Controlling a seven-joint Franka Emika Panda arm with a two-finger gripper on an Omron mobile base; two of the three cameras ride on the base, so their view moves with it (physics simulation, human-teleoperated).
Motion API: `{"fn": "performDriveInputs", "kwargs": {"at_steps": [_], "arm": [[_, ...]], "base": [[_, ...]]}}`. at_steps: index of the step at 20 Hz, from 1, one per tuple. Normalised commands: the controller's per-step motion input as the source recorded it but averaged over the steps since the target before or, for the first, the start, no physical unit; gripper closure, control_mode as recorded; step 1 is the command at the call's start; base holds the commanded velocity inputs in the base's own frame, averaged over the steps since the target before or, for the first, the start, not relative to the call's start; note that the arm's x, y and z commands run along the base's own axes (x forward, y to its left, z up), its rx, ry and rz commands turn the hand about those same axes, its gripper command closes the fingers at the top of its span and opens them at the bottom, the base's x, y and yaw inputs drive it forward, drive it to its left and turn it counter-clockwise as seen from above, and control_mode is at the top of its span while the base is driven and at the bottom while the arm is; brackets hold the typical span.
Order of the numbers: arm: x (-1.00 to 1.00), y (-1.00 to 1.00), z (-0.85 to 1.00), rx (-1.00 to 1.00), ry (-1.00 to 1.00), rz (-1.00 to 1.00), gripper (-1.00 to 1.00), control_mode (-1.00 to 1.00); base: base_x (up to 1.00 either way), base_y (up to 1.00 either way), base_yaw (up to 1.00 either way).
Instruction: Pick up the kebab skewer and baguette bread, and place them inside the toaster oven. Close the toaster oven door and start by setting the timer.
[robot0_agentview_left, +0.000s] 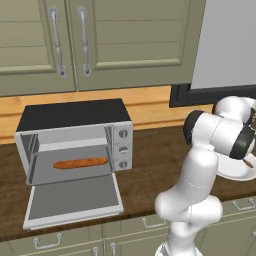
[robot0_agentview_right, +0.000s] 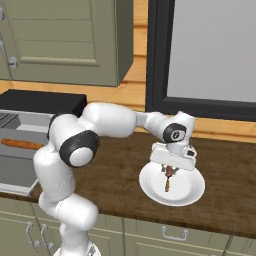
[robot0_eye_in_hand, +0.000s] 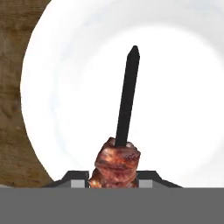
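While clamped on the kebab skewer (robot0_eye_in_hand: 114, 164), the jaws hung over a white plate (robot0_agentview_right: 191, 194).
Baguette bread (robot0_agentview_left: 80, 163) lay far off inside the toaster oven (robot0_agentview_left: 74, 116), door (robot0_agentview_left: 75, 201) down.

we see our arm (robot0_agentview_right: 107, 122) reaching out to the right from a bent elbow, wrist (robot0_agentview_right: 175, 132) turned down, gripper (robot0_agentview_right: 170, 172) pointing straight down, jaws closed in tight on the kebab skewer (robot0_eye_in_hand: 124, 131) at its meat end, fingertips (robot0_eye_in_hand: 76, 178) flanking it
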Motion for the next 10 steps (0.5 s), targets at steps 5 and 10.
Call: {"fn": "performDriveInputs", "kwargs": {"at_steps": [5, 10], "arm": [[-0.14, 0.54, 0.16, 0.00, 0.00, 0.20, 1.00, -1.00], [-0.33, 0.40, 0.29, 0.00, 0.00, 0.22, 1.00, -1.00]], "base": [[0.00, 0.00, 0.00], [0.00, 0.00, 0.00]]}}
